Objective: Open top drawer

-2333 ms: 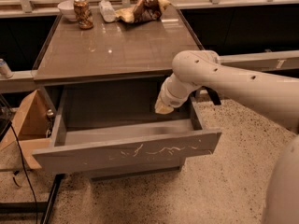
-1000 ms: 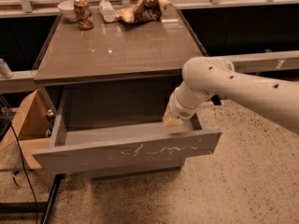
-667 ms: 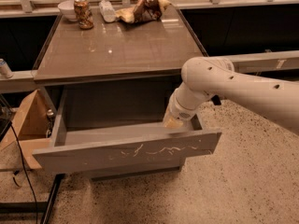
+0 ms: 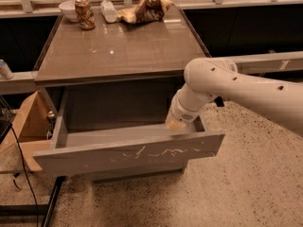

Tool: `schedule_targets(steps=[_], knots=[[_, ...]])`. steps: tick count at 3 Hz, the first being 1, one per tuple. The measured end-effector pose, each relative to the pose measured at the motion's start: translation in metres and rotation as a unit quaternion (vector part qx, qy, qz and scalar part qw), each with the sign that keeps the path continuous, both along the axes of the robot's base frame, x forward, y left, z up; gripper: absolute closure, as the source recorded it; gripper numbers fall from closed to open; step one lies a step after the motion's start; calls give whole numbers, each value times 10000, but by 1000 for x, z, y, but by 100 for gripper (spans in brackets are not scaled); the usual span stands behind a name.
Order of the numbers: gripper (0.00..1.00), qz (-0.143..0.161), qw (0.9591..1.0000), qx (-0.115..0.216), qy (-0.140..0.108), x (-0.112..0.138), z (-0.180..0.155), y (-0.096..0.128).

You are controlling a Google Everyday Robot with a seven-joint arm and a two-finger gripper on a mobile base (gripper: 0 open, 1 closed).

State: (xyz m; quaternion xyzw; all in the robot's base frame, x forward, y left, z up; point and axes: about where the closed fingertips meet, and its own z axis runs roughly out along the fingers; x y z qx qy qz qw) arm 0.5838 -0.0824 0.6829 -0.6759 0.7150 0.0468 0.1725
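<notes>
The top drawer (image 4: 128,156) is pulled well out of the cabinet. Its flat grey-brown front carries white squiggly scratches near the middle. The inside of the drawer looks empty. My white arm comes in from the right and bends down into the drawer's right front corner. My gripper (image 4: 176,123) sits low there, just behind the drawer front near its right end, and the wrist and the front panel hide most of it.
The cabinet top (image 4: 118,46) holds a can (image 4: 84,13), a white bowl (image 4: 68,8), a plastic bottle (image 4: 109,11) and a crumpled bag (image 4: 147,8) at its back edge. A cardboard box (image 4: 28,122) stands left of the drawer. A speckled floor lies in front and to the right.
The wrist and gripper have moved forward to the drawer's front right corner. The drawer stands open at about the same extent.
</notes>
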Motion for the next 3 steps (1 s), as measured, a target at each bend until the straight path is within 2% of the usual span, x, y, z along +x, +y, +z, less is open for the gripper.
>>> schedule_targets(steps=[1, 2, 3], knots=[[29, 0, 10000, 0, 0, 0, 0, 0], [0, 3, 10000, -1, 4, 0, 0, 0], [0, 3, 10000, -1, 4, 0, 0, 0]])
